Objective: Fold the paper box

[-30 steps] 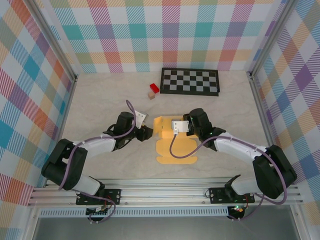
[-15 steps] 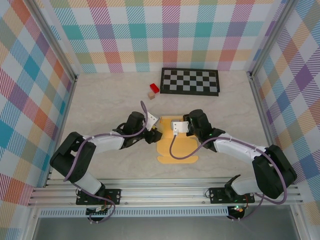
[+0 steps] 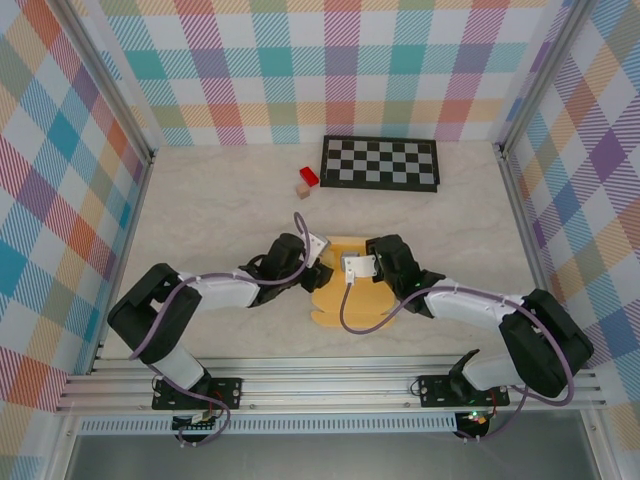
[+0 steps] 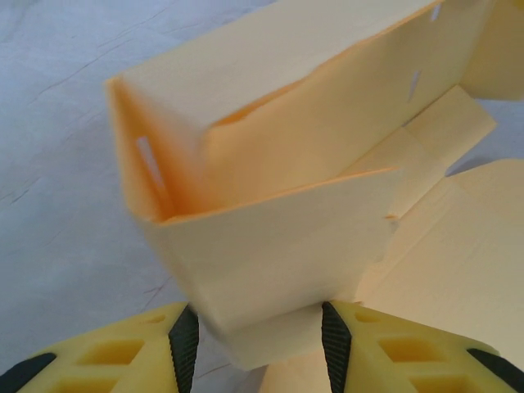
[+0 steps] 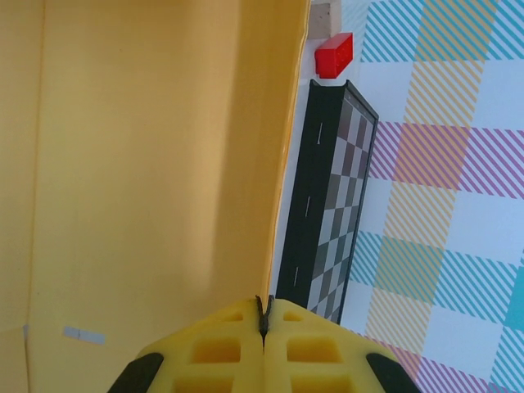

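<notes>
Looking down from the top external view, one paper box (image 3: 350, 298) lies on the desk (image 3: 200, 210) at lower centre, its long axis running up and down the frame. The left gripper (image 3: 318, 276) meets its left edge and the right gripper (image 3: 343, 262) its upper end, so both arms are at the card and neither is nearer. At upper centre, well apart from the box, sit one red block (image 3: 308, 177), one tan block (image 3: 302, 190) and one checkerboard mat (image 3: 380, 163).

In the left wrist view the box fills the middle of the frame with its walls raised, and one bottom flap (image 4: 270, 332) hangs between the parted jaws; whether the pads press on it I cannot tell. The next fold likely turns on that flap lying straight ahead of these jaws.

In the right wrist view the jaws are closed at the bottom centre, pinching a thin upright wall (image 5: 282, 164) of the box edge-on.
</notes>
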`<move>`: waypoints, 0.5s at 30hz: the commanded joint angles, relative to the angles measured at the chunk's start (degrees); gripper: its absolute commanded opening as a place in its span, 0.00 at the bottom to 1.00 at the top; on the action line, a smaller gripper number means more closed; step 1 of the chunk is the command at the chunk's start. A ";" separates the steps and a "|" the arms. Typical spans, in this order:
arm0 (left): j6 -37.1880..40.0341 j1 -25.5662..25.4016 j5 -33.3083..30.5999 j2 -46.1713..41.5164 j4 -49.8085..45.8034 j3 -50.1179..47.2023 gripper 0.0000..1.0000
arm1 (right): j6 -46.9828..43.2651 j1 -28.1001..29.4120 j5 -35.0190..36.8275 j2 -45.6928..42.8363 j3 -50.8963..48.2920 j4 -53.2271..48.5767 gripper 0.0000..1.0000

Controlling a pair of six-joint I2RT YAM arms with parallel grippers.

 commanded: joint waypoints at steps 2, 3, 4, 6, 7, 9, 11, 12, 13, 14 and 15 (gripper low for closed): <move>-2.21 -2.65 -3.81 2.47 5.99 -0.64 0.46 | 0.10 1.11 0.95 -1.24 -0.90 -2.96 0.00; -2.13 -2.94 -4.54 2.86 5.53 -0.11 0.45 | 0.44 1.19 0.98 -1.56 -0.99 -3.64 0.00; -2.13 -3.13 -5.16 3.14 5.06 0.29 0.44 | 0.58 1.31 1.10 -1.72 -1.08 -3.85 0.00; -2.46 -3.21 -7.87 3.84 3.43 1.64 0.40 | 0.76 1.70 1.54 -1.82 -1.17 -4.29 0.00; -2.40 -3.19 -9.46 4.20 2.57 2.16 0.38 | 0.83 1.93 1.73 -1.93 -1.26 -4.46 0.00; -2.30 -3.15 -12.90 4.80 2.05 2.75 0.35 | 1.09 2.22 2.00 -2.09 -1.37 -4.98 0.00; -2.34 -3.17 -14.16 5.06 2.54 2.98 0.35 | 1.45 2.40 2.00 -2.36 -1.52 -5.67 0.00; -2.54 -3.09 -13.89 5.15 3.18 3.16 0.35 | 1.64 2.50 1.95 -2.45 -1.61 -5.93 0.00; -2.93 -3.17 -13.49 5.26 3.77 3.23 0.35 | 1.79 2.58 1.87 -2.48 -1.62 -6.17 0.00; -3.62 -3.10 -13.20 5.48 4.58 3.44 0.35 | 2.03 2.53 1.92 -2.54 -1.60 -6.30 0.00; -4.28 -3.19 -13.16 5.74 5.37 3.64 0.35 | 2.16 2.69 1.87 -2.53 -1.55 -6.53 0.00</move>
